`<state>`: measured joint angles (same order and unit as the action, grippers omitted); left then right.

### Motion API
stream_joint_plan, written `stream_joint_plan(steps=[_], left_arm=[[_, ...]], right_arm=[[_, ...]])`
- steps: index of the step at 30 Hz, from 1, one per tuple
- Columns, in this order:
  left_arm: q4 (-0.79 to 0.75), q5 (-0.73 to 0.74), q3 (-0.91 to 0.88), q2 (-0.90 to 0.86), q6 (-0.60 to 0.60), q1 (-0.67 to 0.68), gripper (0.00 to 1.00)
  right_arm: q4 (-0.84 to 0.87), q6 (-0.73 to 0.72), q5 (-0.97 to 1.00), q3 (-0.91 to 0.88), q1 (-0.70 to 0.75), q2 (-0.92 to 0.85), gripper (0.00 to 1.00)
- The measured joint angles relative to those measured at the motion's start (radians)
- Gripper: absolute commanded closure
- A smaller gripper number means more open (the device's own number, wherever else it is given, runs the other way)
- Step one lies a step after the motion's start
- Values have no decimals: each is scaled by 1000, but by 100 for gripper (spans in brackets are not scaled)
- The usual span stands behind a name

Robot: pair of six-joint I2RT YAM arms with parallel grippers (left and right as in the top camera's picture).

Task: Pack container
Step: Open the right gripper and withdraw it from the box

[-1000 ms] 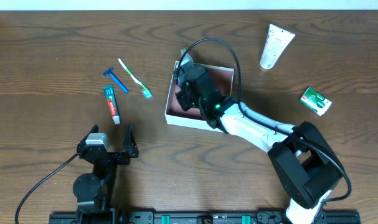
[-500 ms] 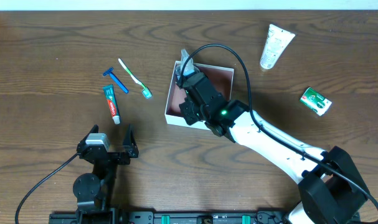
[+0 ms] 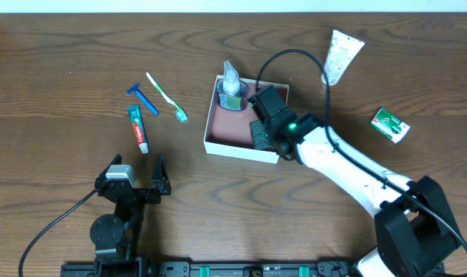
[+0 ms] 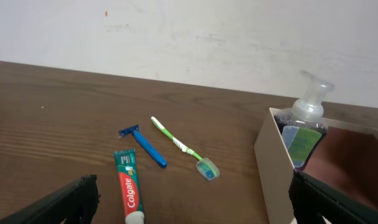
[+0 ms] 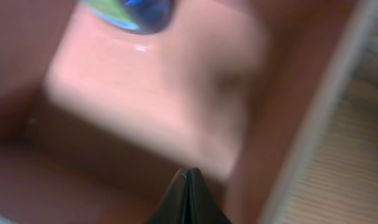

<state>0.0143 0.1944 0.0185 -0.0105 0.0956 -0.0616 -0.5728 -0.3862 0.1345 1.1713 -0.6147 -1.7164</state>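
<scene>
The container (image 3: 237,132) looked light and stiff, best pinched at a wall. The right claw (image 5: 187,180) was clenched empty, the left claw (image 3: 137,168) released.

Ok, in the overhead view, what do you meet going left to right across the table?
toothbrush → container → white tube → green packet. The blue razor and toothpaste lie furthest left but overlap each other, so they are left unordered.
</scene>
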Motion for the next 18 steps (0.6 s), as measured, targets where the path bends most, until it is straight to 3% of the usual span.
stream_joint_plan(steps=[18], left_arm=[[0,0,0,0,0,0,2]], right_arm=[[-66,-16,19,0,73,0,99]])
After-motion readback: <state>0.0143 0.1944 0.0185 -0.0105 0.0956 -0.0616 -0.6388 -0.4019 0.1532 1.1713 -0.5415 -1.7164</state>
